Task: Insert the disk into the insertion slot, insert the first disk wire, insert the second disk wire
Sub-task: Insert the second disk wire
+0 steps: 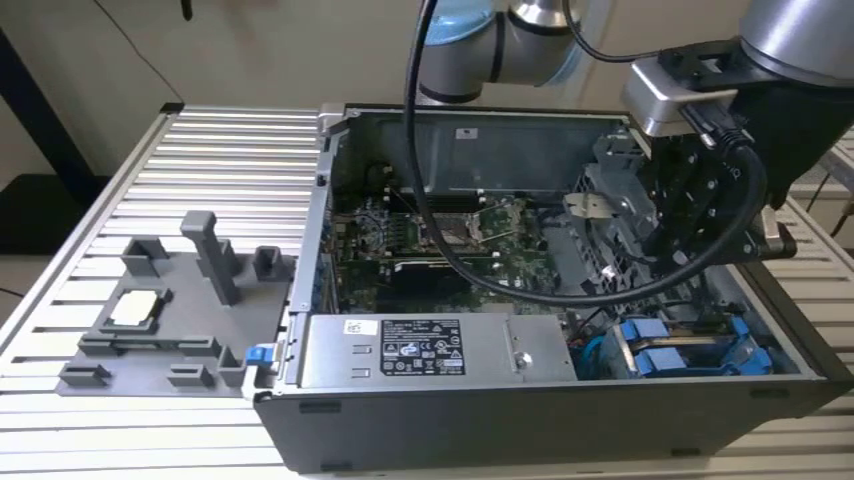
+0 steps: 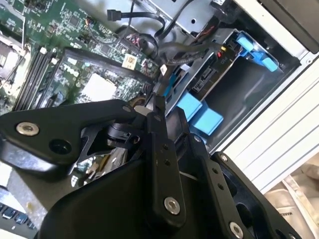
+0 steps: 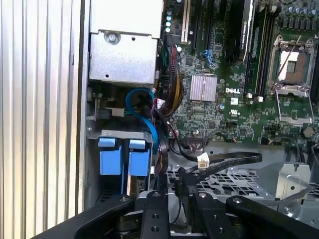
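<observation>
The arm reaches steeply down into the open computer case (image 1: 534, 425), with the gripper (image 3: 172, 184) low beside a loose black cable (image 3: 234, 160); it is partly open. The disk (image 3: 110, 160) sits in the insertion slot (image 3: 119, 133)

Black cables (image 3: 234, 160) run beside the drive cage (image 3: 224, 183); power-supply box (image 1: 427, 350) flanks the disk (image 1: 663, 360).

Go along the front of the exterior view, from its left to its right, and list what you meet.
Grey fixture plate → small blue tab → grey power-supply box → the disk, blue-framed.
</observation>
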Controlling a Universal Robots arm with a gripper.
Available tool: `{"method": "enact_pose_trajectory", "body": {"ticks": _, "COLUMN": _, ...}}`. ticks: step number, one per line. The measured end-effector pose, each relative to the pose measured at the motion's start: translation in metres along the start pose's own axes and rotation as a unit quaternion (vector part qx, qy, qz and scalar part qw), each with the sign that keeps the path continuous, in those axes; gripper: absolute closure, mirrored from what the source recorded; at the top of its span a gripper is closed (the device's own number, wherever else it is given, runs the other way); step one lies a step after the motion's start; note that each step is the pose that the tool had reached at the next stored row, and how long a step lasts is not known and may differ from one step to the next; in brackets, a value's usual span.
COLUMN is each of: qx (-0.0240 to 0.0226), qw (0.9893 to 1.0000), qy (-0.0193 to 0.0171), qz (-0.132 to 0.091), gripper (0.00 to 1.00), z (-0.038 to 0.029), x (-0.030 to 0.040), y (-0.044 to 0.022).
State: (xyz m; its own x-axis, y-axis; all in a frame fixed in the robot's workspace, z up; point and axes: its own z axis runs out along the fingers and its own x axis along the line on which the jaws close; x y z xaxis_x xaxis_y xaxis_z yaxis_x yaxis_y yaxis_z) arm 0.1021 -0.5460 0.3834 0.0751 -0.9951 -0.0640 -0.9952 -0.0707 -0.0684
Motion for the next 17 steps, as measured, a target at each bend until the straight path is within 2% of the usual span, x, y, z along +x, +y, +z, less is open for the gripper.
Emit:
{"method": "enact_pose_trajectory", "body": {"ticks": 1, "qx": 0.0047, "qw": 1.0, "qy": 0.0003, "qz": -0.001, "gripper": 0.73, "z": 0.0006, "x": -0.0001, "y": 0.0008}}
{"method": "enact_pose_trajectory", "body": {"ticks": 3, "qx": 0.0095, "qw": 0.9999, "qy": 0.0016, "qz": -0.004, "gripper": 0.73, "z": 0.0023, "x": -0.001, "y": 0.0023}}
{"method": "enact_pose_trajectory", "body": {"ticks": 8, "qx": 0.0124, "qw": 0.9998, "qy": 0.0125, "qz": -0.013, "gripper": 0.73, "z": 0.0068, "x": -0.0095, "y": 0.0044}}
{"method": "enact_pose_trajectory", "body": {"ticks": 11, "qx": 0.0124, "qw": 0.9996, "qy": 0.0208, "qz": -0.015, "gripper": 0.73, "z": 0.0096, "x": -0.012, "y": 0.0052}}
{"method": "enact_pose_trajectory", "body": {"ticks": 15, "qx": 0.0207, "qw": 0.9994, "qy": 0.0222, "qz": -0.016, "gripper": 0.73, "z": 0.0117, "x": -0.0132, "y": 0.0059}}
{"method": "enact_pose_trajectory", "body": {"ticks": 17, "qx": 0.0221, "qw": 0.9994, "qy": 0.0224, "qz": -0.016, "gripper": 0.73, "z": 0.0127, "x": -0.0134, "y": 0.006}}
